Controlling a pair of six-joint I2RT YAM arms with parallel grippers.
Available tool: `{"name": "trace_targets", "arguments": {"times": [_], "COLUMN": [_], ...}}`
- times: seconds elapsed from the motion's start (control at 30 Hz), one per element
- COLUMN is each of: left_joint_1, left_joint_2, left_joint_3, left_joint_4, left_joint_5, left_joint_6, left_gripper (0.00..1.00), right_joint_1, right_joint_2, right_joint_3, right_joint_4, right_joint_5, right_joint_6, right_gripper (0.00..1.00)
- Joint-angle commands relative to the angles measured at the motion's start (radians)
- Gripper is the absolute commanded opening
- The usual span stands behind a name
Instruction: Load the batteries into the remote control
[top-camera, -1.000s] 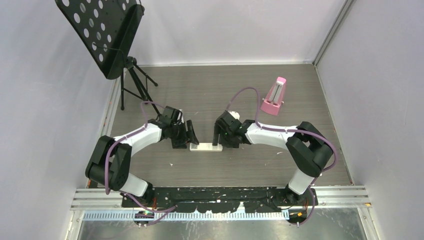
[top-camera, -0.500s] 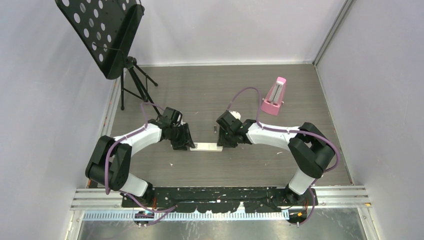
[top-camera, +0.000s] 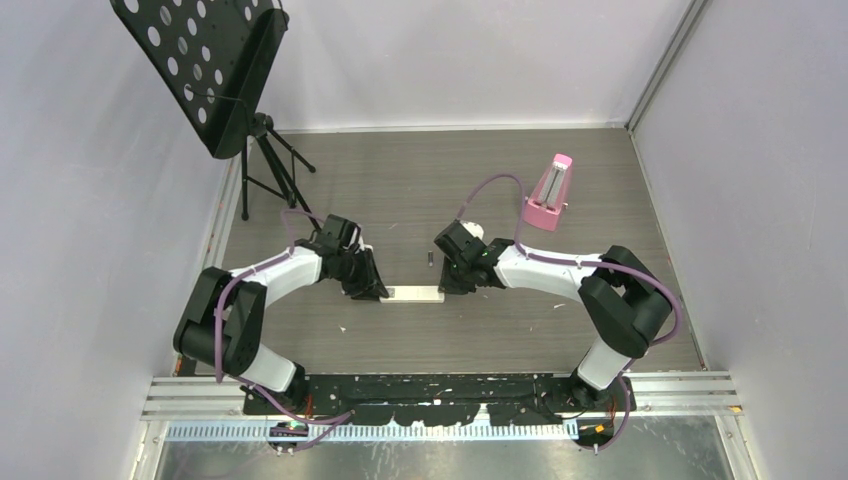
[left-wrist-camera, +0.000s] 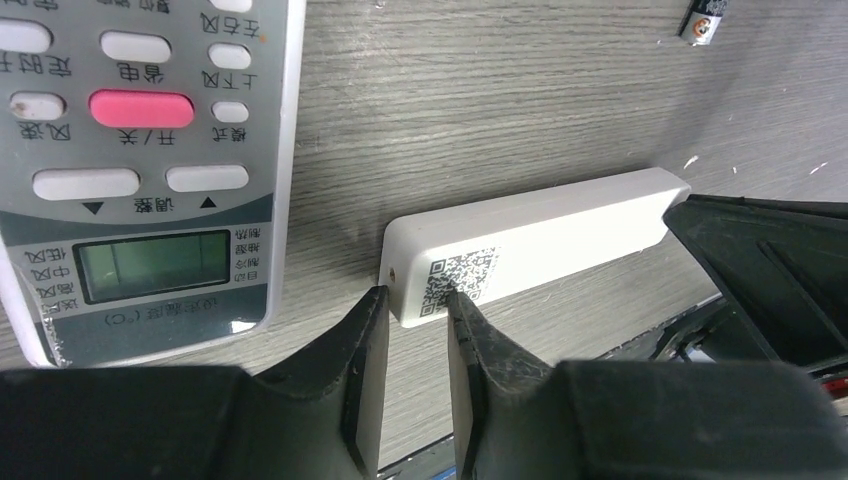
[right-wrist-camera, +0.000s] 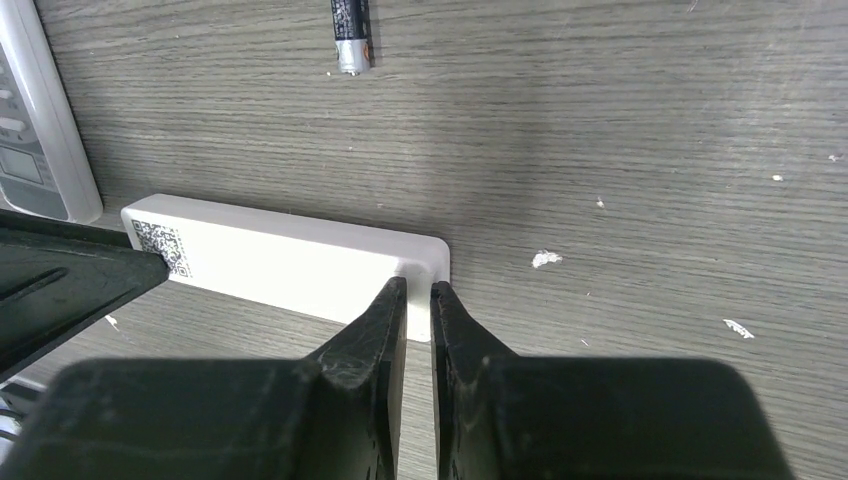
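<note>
The remote control (top-camera: 413, 294) lies between my two grippers, its plain white side with a QR label up (left-wrist-camera: 560, 225) (right-wrist-camera: 290, 260). My left gripper (top-camera: 375, 290) (left-wrist-camera: 415, 295) is down at the remote's left end. Its jaws are narrowly open, one tip beside the end and the other over the QR label. My right gripper (top-camera: 447, 285) (right-wrist-camera: 418, 285) is at the right end with only a thin slit between its jaws, and the remote's white corner shows behind the tips. I cannot tell whether either one squeezes the remote. One dark battery (top-camera: 431, 260) (right-wrist-camera: 350, 30) (left-wrist-camera: 705, 20) lies on the table just beyond.
A longer white remote with a small screen (left-wrist-camera: 140, 150) (right-wrist-camera: 30, 130) lies by the left gripper, hidden under the left arm in the top view. A pink metronome (top-camera: 548, 195) stands at the back right. A black music stand (top-camera: 215, 70) is at the back left.
Both grippers have narrowed from wide open to a small gap at the remote's two ends. The battery behind the right gripper has come into view.
</note>
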Motion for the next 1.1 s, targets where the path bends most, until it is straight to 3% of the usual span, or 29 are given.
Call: {"name": "trace_targets", "arguments": {"times": [0.0, 0.13, 0.27, 0.47, 0.63, 0.87, 1.07], "left_joint_1": [-0.014, -0.014, -0.013, 0.005, 0.023, 0.078, 0.15], "left_joint_2": [0.046, 0.038, 0.018, -0.066, -0.187, -0.316, -0.266], "left_joint_3": [-0.022, -0.03, -0.007, 0.035, 0.062, 0.068, 0.104], "left_joint_4": [0.115, 0.129, 0.075, -0.004, -0.081, -0.202, -0.287], "left_joint_5": [0.112, 0.109, 0.04, -0.068, -0.104, -0.269, -0.313], "left_joint_6": [-0.052, -0.056, -0.034, -0.025, -0.012, 0.001, 0.028], "left_gripper": [0.2, 0.2, 0.26, 0.47, 0.71, 0.99, 1.0], "right_joint_1": [0.032, 0.038, 0.022, 0.006, 0.005, 0.029, 0.048], "right_joint_2": [0.057, 0.085, 0.039, -0.099, -0.076, 0.051, 0.145], "right_joint_3": [-0.02, -0.028, -0.001, 0.076, 0.115, 0.184, 0.256], "right_joint_4": [0.102, 0.146, 0.069, -0.003, 0.036, 0.072, -0.028], "right_joint_5": [-0.115, -0.164, -0.098, 0.058, -0.091, -0.302, -0.307], "right_joint_6": [0.037, 0.035, -0.055, -0.356, -0.639, -0.832, -1.001], "right_gripper": [0.16, 0.16, 0.25, 0.58, 0.7, 0.74, 0.7]}}
